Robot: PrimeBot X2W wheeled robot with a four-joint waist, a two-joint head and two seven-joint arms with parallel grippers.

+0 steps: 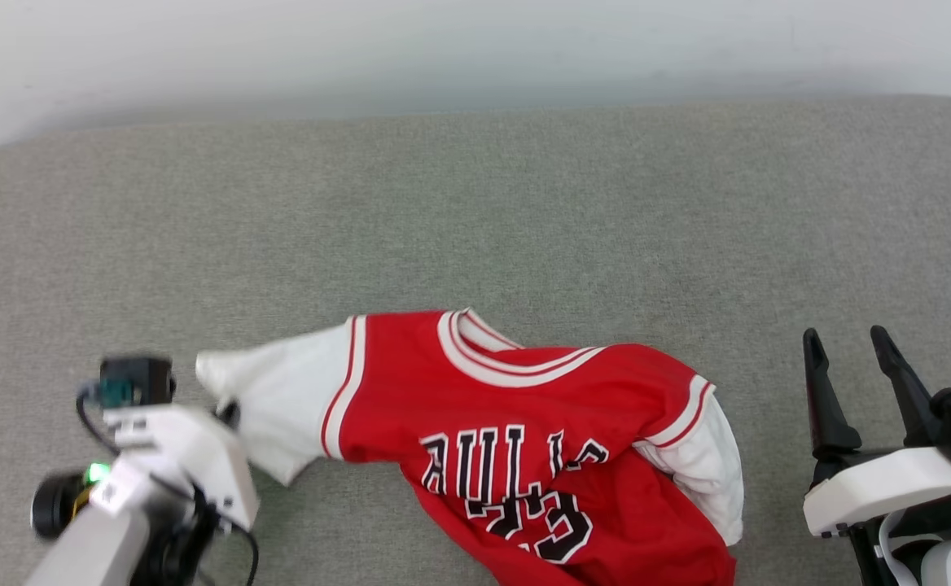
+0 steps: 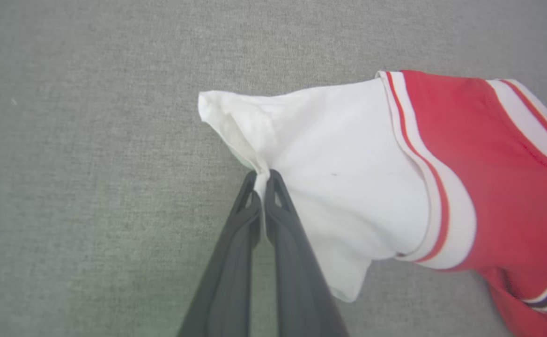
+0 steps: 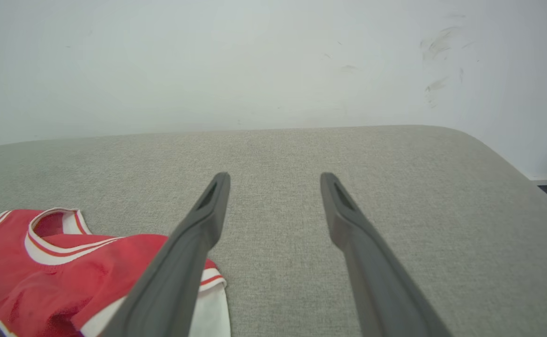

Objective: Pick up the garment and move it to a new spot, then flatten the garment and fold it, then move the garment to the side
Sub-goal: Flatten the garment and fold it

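Pinching a fold of white cloth between its two dark fingertips, the left gripper [image 2: 260, 174] is closed tight, with only the thin fabric between its jaws. What it grips is the lower edge of one white sleeve [image 2: 339, 187] of the garment [image 1: 524, 407]. The cuff end lies just past the tips and a little to their left in the left wrist view, while the rest of the sleeve spreads to their right, followed by the striped trim and then the red body. Whether the pinched edge is lifted off the grey cloth surface [image 1: 475, 203] cannot be told. From the head view the garment lies rumpled between the two grippers, with the black lettering facing up and the collar on its far side. The right gripper [image 1: 844, 334] has its fingers spread wide with nothing between them. It is apart from the garment, whose other white sleeve lies near it on its left. Ahead of these open fingers is bare grey surface, with a pale wall [image 3: 255, 61] beyond.
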